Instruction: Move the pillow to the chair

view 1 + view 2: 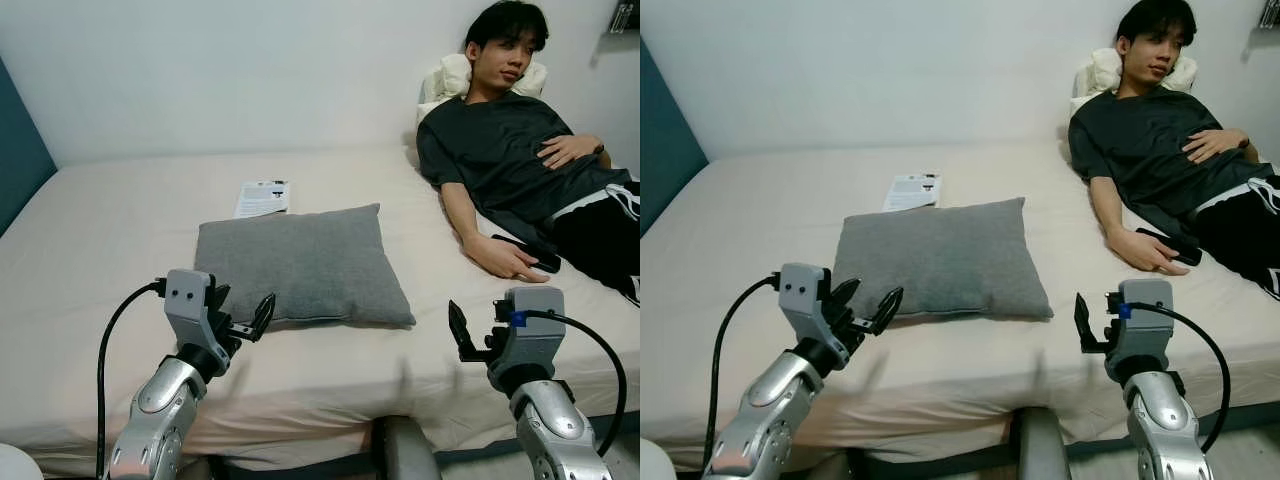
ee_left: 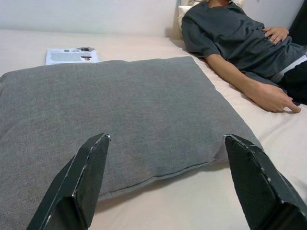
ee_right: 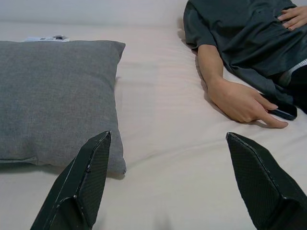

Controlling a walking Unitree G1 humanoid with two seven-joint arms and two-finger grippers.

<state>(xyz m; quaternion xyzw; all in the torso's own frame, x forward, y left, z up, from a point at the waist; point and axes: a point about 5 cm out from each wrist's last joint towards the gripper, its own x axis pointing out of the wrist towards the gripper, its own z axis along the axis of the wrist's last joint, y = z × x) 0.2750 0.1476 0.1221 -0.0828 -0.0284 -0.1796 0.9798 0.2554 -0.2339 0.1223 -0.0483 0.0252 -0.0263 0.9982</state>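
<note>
You're facing a bed (image 1: 90, 260) w/ a pale sheet, filling most of the scene, running back to a white wall. On its right side a person (image 1: 520, 150) in a dark tee and black shorts lies propped on a cream pillow (image 1: 455, 75) against the wall; one hand (image 1: 515, 262) rests on the sheet touching a dark phone (image 1: 535, 257), the other lies on the stomach.

Your target, the grey pillow (image 1: 300, 262), lies flat mid-bed, near the front edge, well apart from the person. Just behind its far left corner there's a printed leaflet (image 1: 263, 197) flat on the sheet.

Left gripper (image 1: 243, 318) hovers just at the pillow's near left corner, jaws spread wide; in the left wrist view the fingers (image 2: 79, 184) frame the pillow's front edge w/ nothing between them. Can't tell if a tip touches the fabric.

Right gripper (image 1: 462, 335) hangs over bare sheet to the right of the pillow, between it and the person's hand, also wide open, holding nothing; right wrist view has the pillow's corner (image 3: 112, 158) beside one finger.

Below the bed's front edge, a rounded grey object (image 1: 405, 450) sits between the arms; can't tell what it is.
</note>
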